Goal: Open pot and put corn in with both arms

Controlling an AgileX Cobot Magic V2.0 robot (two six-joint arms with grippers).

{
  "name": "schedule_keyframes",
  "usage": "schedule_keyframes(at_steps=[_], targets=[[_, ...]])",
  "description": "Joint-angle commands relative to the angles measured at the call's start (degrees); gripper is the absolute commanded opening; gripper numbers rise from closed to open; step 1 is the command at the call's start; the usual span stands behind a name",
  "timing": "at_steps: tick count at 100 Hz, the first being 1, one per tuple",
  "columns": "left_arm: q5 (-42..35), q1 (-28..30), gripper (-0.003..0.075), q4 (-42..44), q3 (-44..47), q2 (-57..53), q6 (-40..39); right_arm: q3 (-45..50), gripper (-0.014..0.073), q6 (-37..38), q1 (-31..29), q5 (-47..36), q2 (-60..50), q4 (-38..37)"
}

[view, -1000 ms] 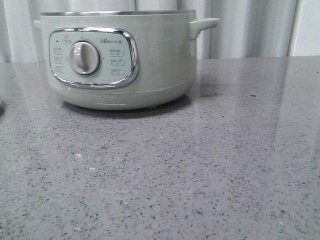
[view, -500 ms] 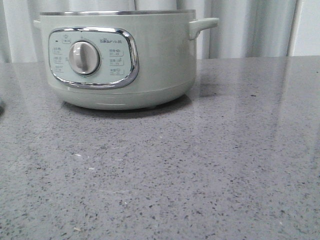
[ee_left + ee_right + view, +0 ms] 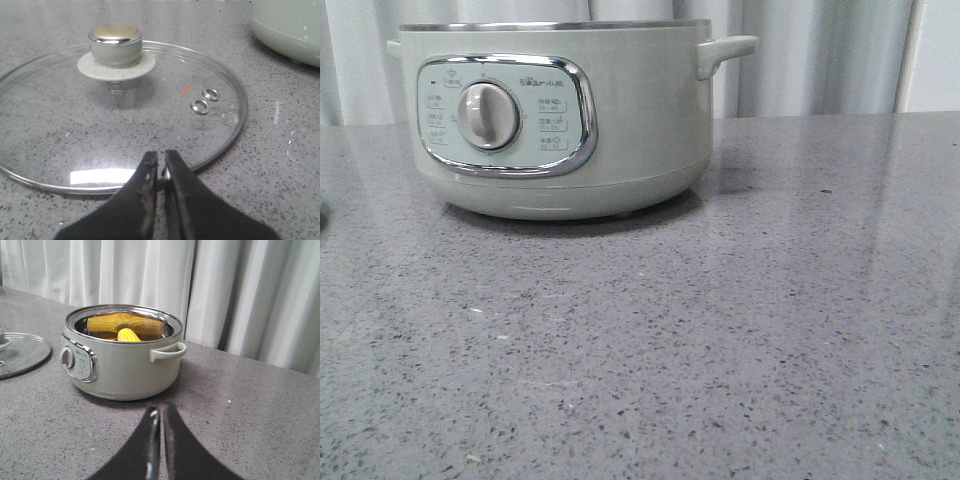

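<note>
The pale grey-green pot (image 3: 640, 130) stands open at the back left of the table, its dial panel facing me. In the right wrist view the pot (image 3: 125, 367) holds the yellow corn (image 3: 128, 335) inside, mirrored on the steel wall. The glass lid (image 3: 150, 115) lies flat on the table to the pot's left, knob up; it also shows in the right wrist view (image 3: 22, 352). My left gripper (image 3: 161, 162) is shut, its tips over the lid's near rim. My right gripper (image 3: 161, 415) is shut and empty, back from the pot over bare table. Neither gripper shows in the front view.
The grey speckled table (image 3: 700, 340) stretches in front of and to the right of the pot. White curtains (image 3: 225, 295) hang behind the table. The pot's edge (image 3: 290, 30) shows beyond the lid in the left wrist view.
A small shape at the far left edge of the front view is still about the same size. The pot has not moved.
</note>
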Motion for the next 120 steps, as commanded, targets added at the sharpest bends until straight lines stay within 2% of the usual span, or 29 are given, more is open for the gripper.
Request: schedule_keyframes(at_steps=[1,18,25,40,49,54,63,87,120], targets=[[-0.9,0.1,-0.002,-0.7,0.4,-1.9,-0.7,-0.4,-0.0056,0.0,-0.4,-4.8,0.7,-0.8],[-0.9,0.1,-0.002,-0.7,0.4,-1.9,-0.7,7.9,-0.0056,0.0,-2.9,-7.6,0.4,-3.6],[-0.9,0.1,-0.002,-0.7,0.4,-1.9,-0.7,13.0,-0.0056,0.0,-6.2,-13.4,0.4,-3.2],[-0.9,0.1,-0.002,-0.7,0.4,-1.9,-0.7,26.1,-0.0056,0.0,-14.6,-31.9,0.4,0.2],[-0.9,0.1,-0.002,-0.7,0.4,-1.9,-0.7,33.4,-0.0056,0.0,-19.4,-38.1,-0.2,1.9],[-0.9,0.1,-0.002,-0.7,0.4,-1.9,-0.7,35.8,-0.0056,0.0,-21.3,-37.2,-1.7,2.0],[-0.9,0.1,-0.002,-0.7,0.4,-1.9,-0.7,34.9,-0.0056,0.0,-23.3,-25.2,-5.2,2.0],[-0.9,0.1,-0.002,-0.7,0.4,-1.9,-0.7,35.6,-0.0056,0.0,-25.4,-16.7,-7.9,2.0],[-0.9,0.1,-0.002,-0.7,0.4,-1.9,-0.7,35.6,-0.0056,0.0,-25.4,-17.1,-8.0,2.0]])
